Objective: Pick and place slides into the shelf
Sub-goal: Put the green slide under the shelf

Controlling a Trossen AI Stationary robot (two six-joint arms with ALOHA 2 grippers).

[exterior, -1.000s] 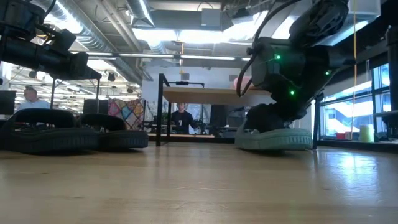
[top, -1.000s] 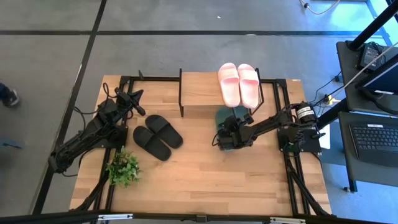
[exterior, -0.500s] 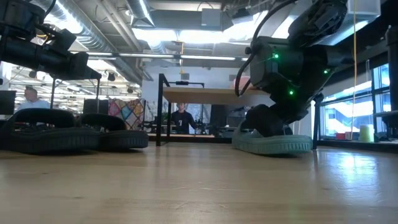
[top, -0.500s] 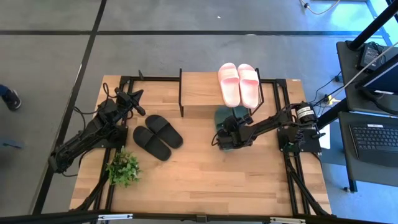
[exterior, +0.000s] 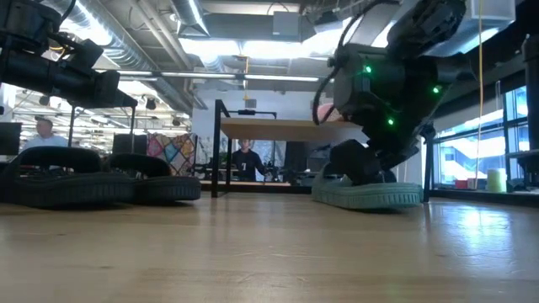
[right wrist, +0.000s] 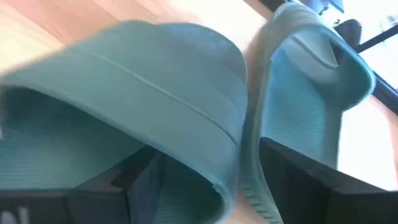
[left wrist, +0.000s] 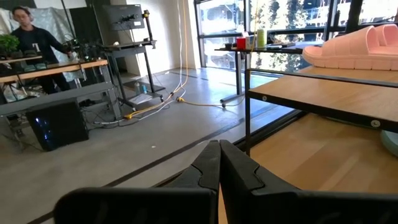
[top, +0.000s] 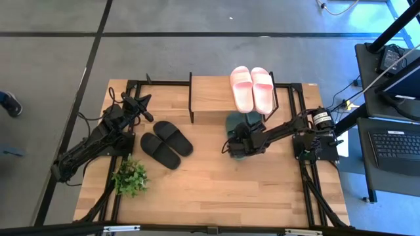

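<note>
While your right gripper (top: 237,145) sits low over the dark green slides (top: 237,124), its fingers stand apart: in the right wrist view one dark finger (right wrist: 311,180) lies on the footbed of one green slide and the other runs under the wide strap of its neighbour, so the two straddle the slides' adjoining edges without clamping them. You can see the green pair lying flat on the table (top: 210,190), side by side, partly tucked under the front edge of the shelf (top: 210,98). From table height, the green sole (exterior: 366,195) rests fully on the wood with the right arm's wrist bent down onto it.

On top of the shelf's board you have the pale pink slides (top: 252,87), side by side at its right end. The black slides (top: 166,143) lie together on the table, left of the shelf and well apart from the green pair.

Your left gripper (top: 146,113) waits above the table's left side, near the black slides, its fingers pressed together on nothing. A small green plant (top: 130,177) stands near the front left corner. A person (exterior: 248,160) shows in the room beyond.
</note>
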